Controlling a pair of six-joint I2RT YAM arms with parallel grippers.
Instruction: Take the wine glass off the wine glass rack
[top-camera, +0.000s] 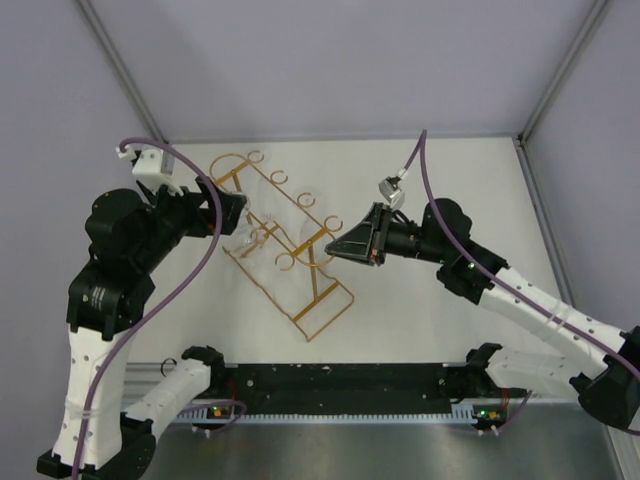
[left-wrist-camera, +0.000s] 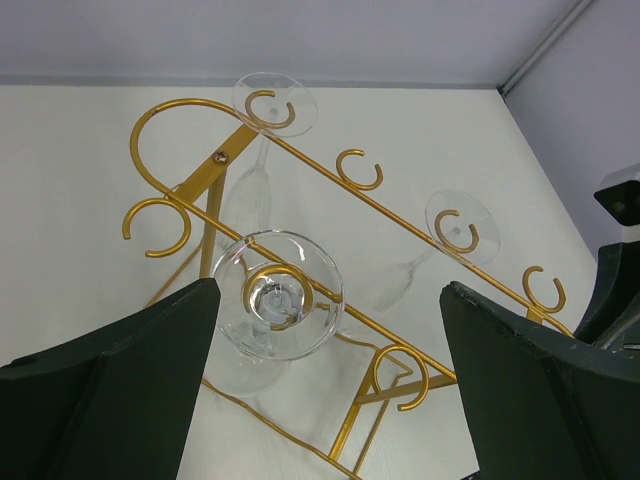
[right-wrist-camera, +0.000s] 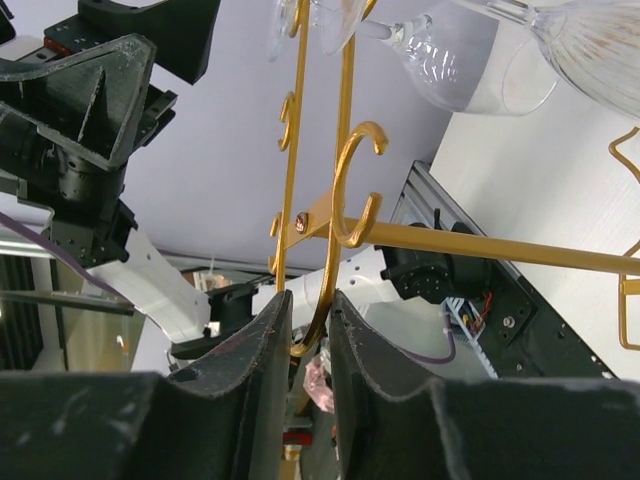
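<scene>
Task not done; the lift-off is yet to begin. Wine glass (left-wrist-camera: 280, 295) hangs upside down, its foot seated in a curled loop of the wine glass rack (left-wrist-camera: 220, 160), bowl below the rail. Left gripper (top-camera: 232, 210) spread wide, jaws to either side of the foot, touching nothing as far as the left wrist view shows. Right gripper (right-wrist-camera: 310, 305) narrowed onto a curved wire at the rack's far end, apparently pinching it to steady the frame; actual pad contact is hard to confirm. Left to do, by my reading: close on the glass, slide the foot out through the loop's open side, carry it clear. Room: two other glasses (left-wrist-camera: 275, 100) (left-wrist-camera: 460, 225) hang on the same frame, one just behind the target, so the exit path is tight on that side. A neighbouring loop (left-wrist-camera: 160, 225) sits beside the left finger. Bare table (top-camera: 450, 180) lies open beyond the rack, with enclosure walls (top-camera: 350, 60) well apart from it.
</scene>
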